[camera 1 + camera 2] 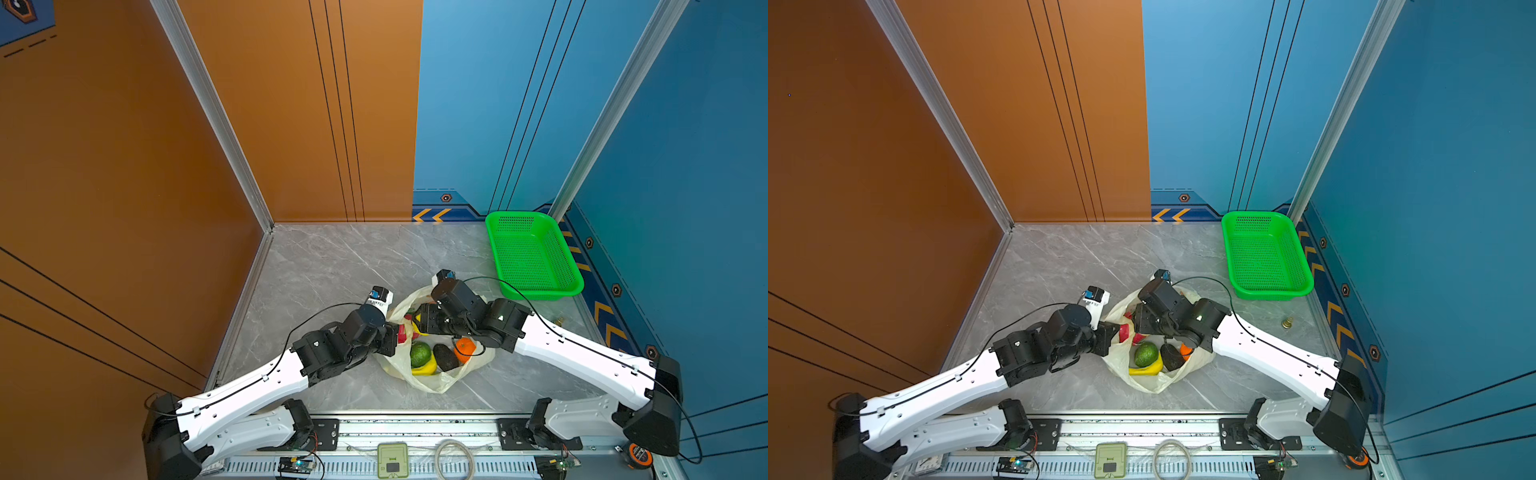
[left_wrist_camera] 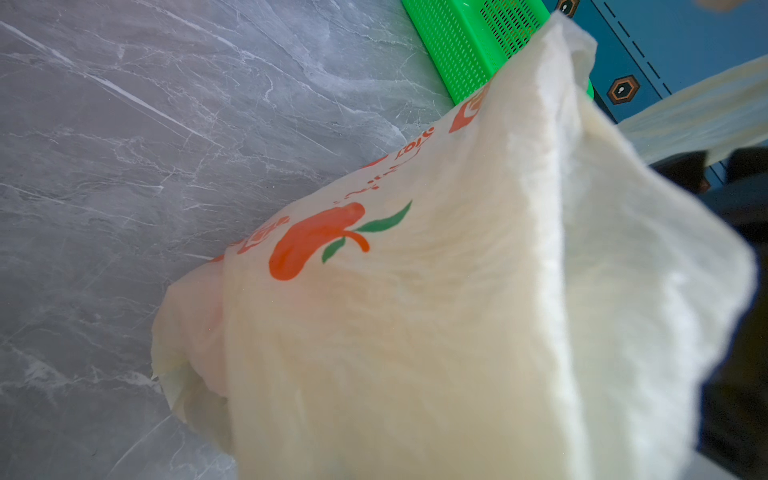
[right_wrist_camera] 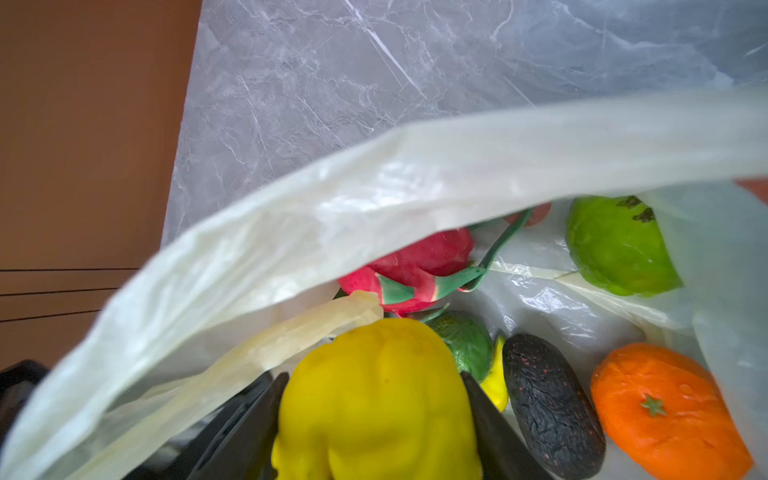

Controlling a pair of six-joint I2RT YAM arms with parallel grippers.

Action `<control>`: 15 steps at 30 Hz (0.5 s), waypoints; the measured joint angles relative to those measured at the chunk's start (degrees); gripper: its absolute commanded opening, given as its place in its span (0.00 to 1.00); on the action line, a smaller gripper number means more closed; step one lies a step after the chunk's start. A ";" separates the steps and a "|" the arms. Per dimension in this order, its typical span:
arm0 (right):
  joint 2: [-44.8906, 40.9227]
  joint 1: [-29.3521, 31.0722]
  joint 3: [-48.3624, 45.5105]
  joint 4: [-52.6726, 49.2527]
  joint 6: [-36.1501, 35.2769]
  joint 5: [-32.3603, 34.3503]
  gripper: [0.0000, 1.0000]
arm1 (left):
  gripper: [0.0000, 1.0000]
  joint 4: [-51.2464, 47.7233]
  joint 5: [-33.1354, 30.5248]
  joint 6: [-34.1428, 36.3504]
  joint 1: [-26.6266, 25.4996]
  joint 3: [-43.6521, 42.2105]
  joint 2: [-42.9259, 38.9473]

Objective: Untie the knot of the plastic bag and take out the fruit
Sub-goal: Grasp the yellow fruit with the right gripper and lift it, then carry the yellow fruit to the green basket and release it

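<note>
A thin, translucent pale-yellow plastic bag (image 1: 432,380) with orange fruit prints sits on the grey marbled counter (image 1: 332,266), its mouth gaping open. No knot is visible.

At the bag's left rim, the left pincer (image 1: 393,340) is pressed together on a fold of the film and holds that side up.

The right pincer (image 3: 374,419) reaches down into the bag. Its dark fingers (image 3: 490,428) press against both sides of a lumpy bright-yellow citrus fruit (image 3: 374,386).

Other fruit lie deeper in the bag:
- a pink-red dragon fruit (image 3: 415,266)
- a bumpy lime-green fruit (image 3: 615,249)
- a green avocado (image 3: 465,349)
- a dark wrinkled avocado (image 3: 548,399)
- an orange (image 3: 665,407)

An empty green perforated plastic basket (image 1: 544,294) stands beyond the bag, on the right arm's side and apart from it.

Several things could go wrong from here:
- **Snagged strip:** a loose pale handle strip (image 3: 291,345) lies against the citrus, just beside one finger. If it is caught in the grip, lifting would probably drag the whole bag up.
- **Rim in the way:** the bag's rim stretches across above the fruit. A straight rise might hook it.
- **Slipping fruit:** the citrus looks smooth and uneven, so it could squirt out of a light hold.
- **Weak film:** the film looks flimsy. A hard pull by the left pincer could tear it, and a slip there would let the mouth fall shut over the right pincer.
</note>
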 measured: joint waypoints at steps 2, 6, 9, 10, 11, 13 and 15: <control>-0.37 -0.57 2.78 -1.75 -0.90 -0.63 0.54 | 0.00 0.00 -0.15 0.02 0.31 0.00 0.00; -1.40 -4.55 7.58 -4.24 -2.58 -2.29 0.54 | 0.00 0.00 -0.17 0.02 0.39 0.00 0.00; -1.49 -9.64 11.58 -5.25 -4.35 -3.98 0.54 | 0.00 0.00 -0.15 0.02 0.48 0.00 0.02; -1.33 -11.45 13.03 -5.51 -5.09 -4.59 0.54 | 0.00 0.02 -0.15 0.02 0.57 0.00 0.02; -1.01 -13.68 14.73 -5.73 -5.88 -5.16 0.54 | 0.00 0.02 -0.15 0.02 0.57 0.00 0.02; -0.04 -17.90 17.84 -5.62 -7.32 -6.40 0.54 | 0.00 0.07 -0.15 0.04 0.61 0.00 0.02; 1.22 -22.60 20.52 -5.40 -8.74 -7.48 0.54 | 0.00 0.22 -0.13 0.04 0.61 0.02 0.13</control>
